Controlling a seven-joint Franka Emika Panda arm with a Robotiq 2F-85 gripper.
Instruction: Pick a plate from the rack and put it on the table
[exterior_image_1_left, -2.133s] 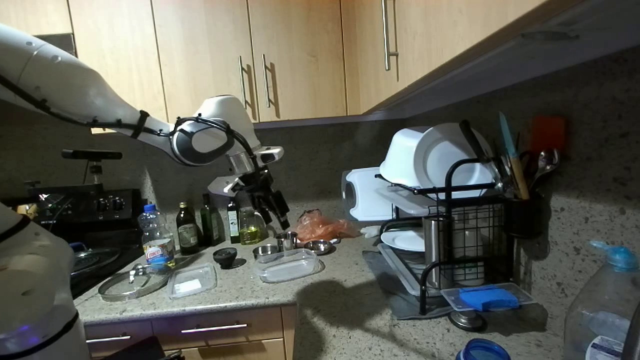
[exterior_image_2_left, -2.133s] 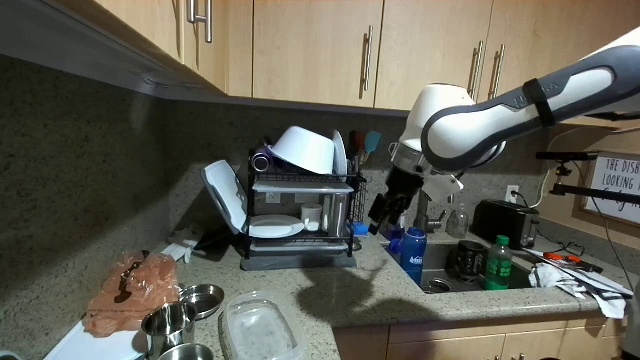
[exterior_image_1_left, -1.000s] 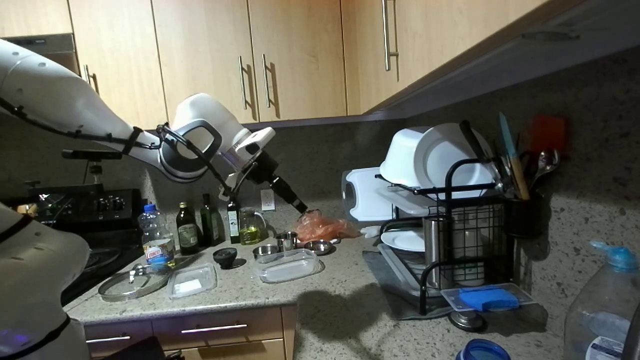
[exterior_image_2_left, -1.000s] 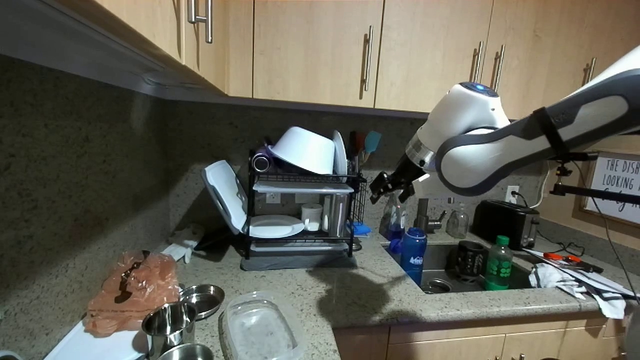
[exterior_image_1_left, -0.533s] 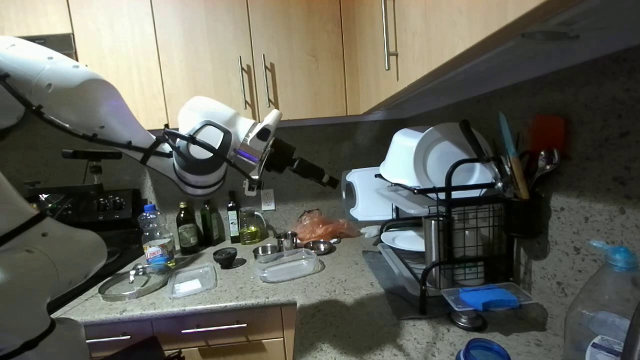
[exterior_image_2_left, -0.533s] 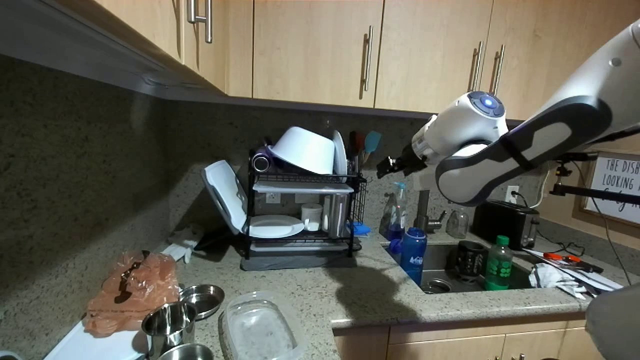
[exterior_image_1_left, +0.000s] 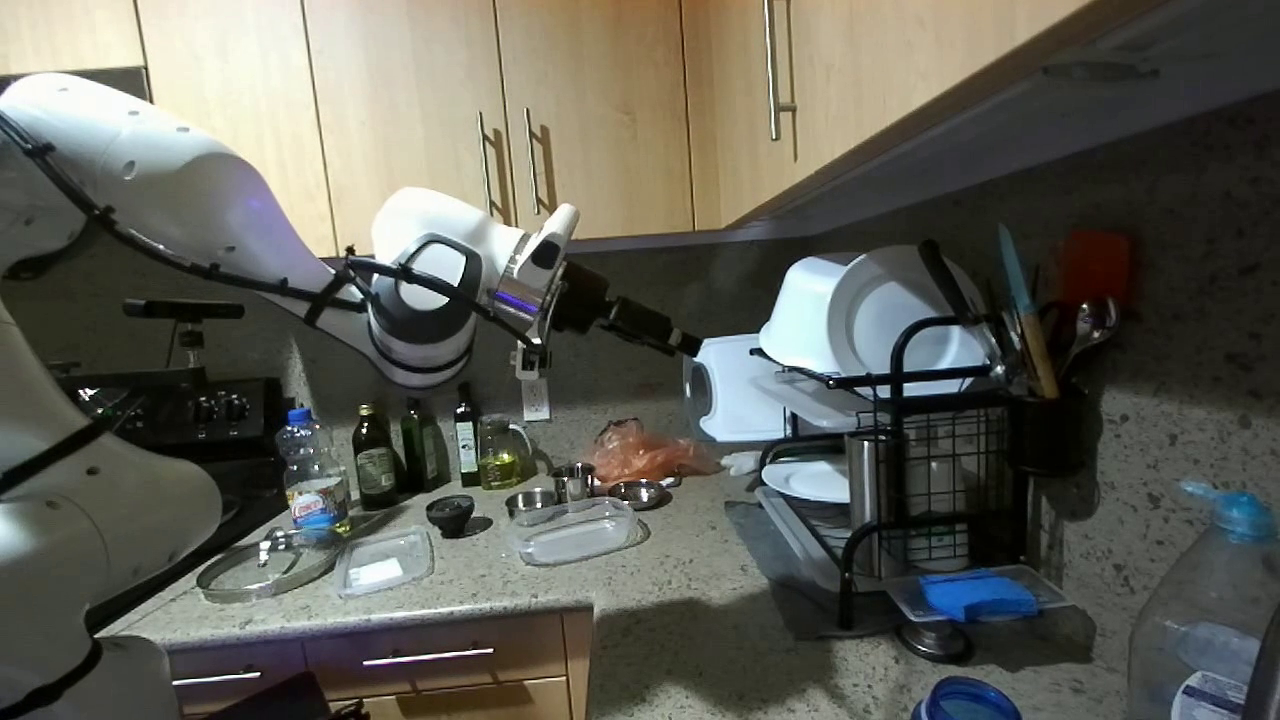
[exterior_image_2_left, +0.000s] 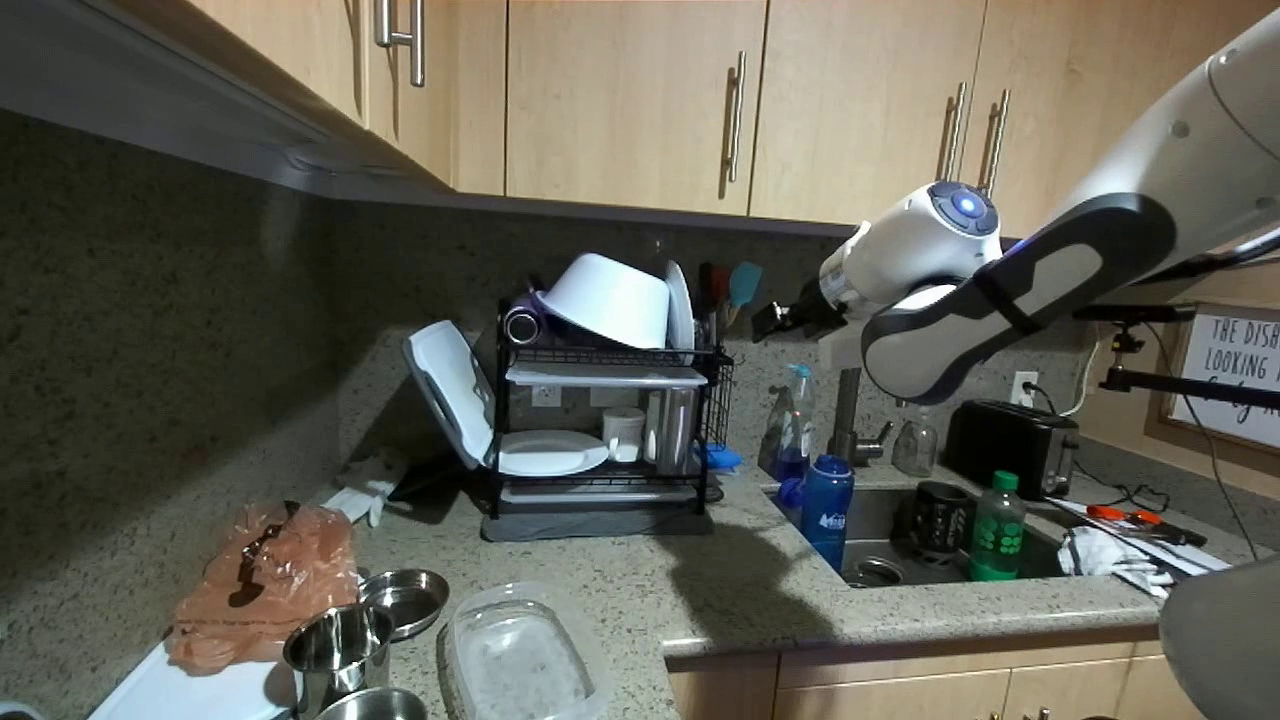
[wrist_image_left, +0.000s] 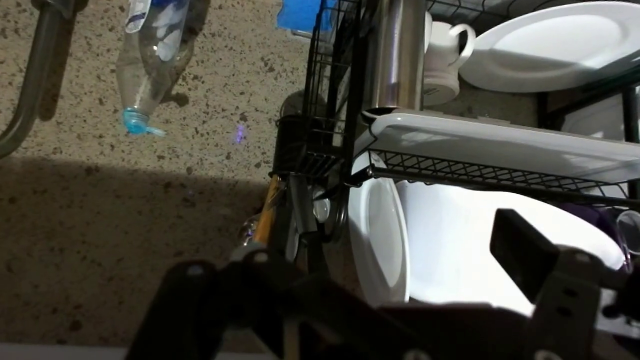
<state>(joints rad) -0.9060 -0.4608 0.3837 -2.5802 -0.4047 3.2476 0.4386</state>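
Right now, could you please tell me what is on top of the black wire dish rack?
A tilted deep white bowl, a round white dinner plate on edge and a dark purple item; anything under the bowl is covered.

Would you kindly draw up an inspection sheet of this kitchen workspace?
Surface: speckled countertop, partly shadowed.
Job's things: white plate standing on edge on the top tier of the black rack, beside a white bowl; second plate lying flat on a lower tier.
Clutter: orange bag, shallow metal dish, clear container and bottles.
Claw: open, holding nothing, touching neither plate.
Cables: black cable along the arm.
Surroundings: cabinets above; a sink; a toaster.
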